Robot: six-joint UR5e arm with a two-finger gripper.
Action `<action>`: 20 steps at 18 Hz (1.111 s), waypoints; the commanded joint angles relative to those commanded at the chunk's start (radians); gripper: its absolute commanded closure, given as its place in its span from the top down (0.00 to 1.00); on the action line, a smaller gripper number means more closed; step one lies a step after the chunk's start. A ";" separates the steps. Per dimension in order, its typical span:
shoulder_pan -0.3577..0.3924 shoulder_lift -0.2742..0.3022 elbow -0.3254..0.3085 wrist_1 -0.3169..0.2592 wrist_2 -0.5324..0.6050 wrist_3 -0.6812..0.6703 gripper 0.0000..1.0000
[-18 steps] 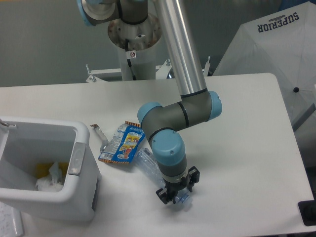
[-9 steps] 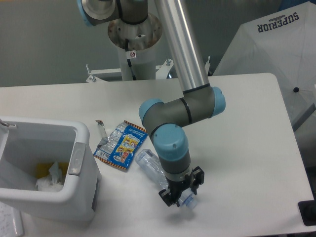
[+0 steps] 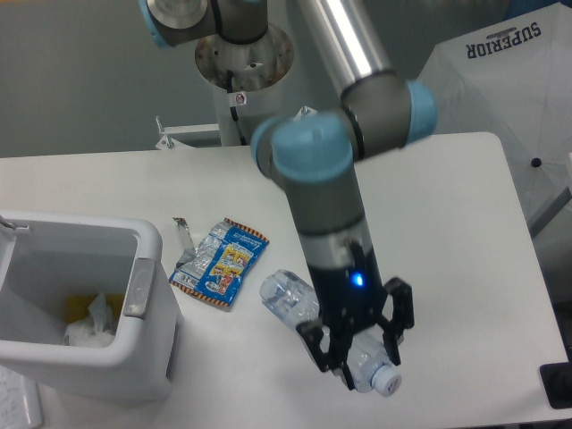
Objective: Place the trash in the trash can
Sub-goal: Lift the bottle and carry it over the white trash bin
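Observation:
My gripper [image 3: 359, 349] is shut on the clear plastic bottle [image 3: 292, 298], holding it near its white cap [image 3: 387, 382]. The bottle is tilted, its base up-left and its cap down-right, raised above the table's front right part. The blue-and-orange snack wrapper [image 3: 222, 263] lies flat on the table, to the left of the bottle. The white trash can [image 3: 134, 357] stands at the front left, with its grey handle strip [image 3: 138, 287] on the right rim. It holds crumpled white paper [image 3: 89, 325] and something yellow.
A small silvery scrap [image 3: 182, 239] lies just left of the wrapper. The arm's base column [image 3: 243, 80] stands behind the table. A white fabric cover [image 3: 500, 98] with dark lettering rises beyond the right edge. A dark object [image 3: 556, 384] sits at the bottom right corner.
The gripper has risen from the table with the bottle in it and shifted right, closer to the camera. The wrapper moved slightly left a second ago and has lain still since.

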 joint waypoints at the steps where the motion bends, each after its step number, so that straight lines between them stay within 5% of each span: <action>1: -0.015 0.017 0.005 0.002 0.000 0.000 0.56; 8: -0.178 0.097 0.023 0.002 0.002 -0.008 0.56; 20: -0.341 0.034 0.021 0.002 0.002 -0.006 0.58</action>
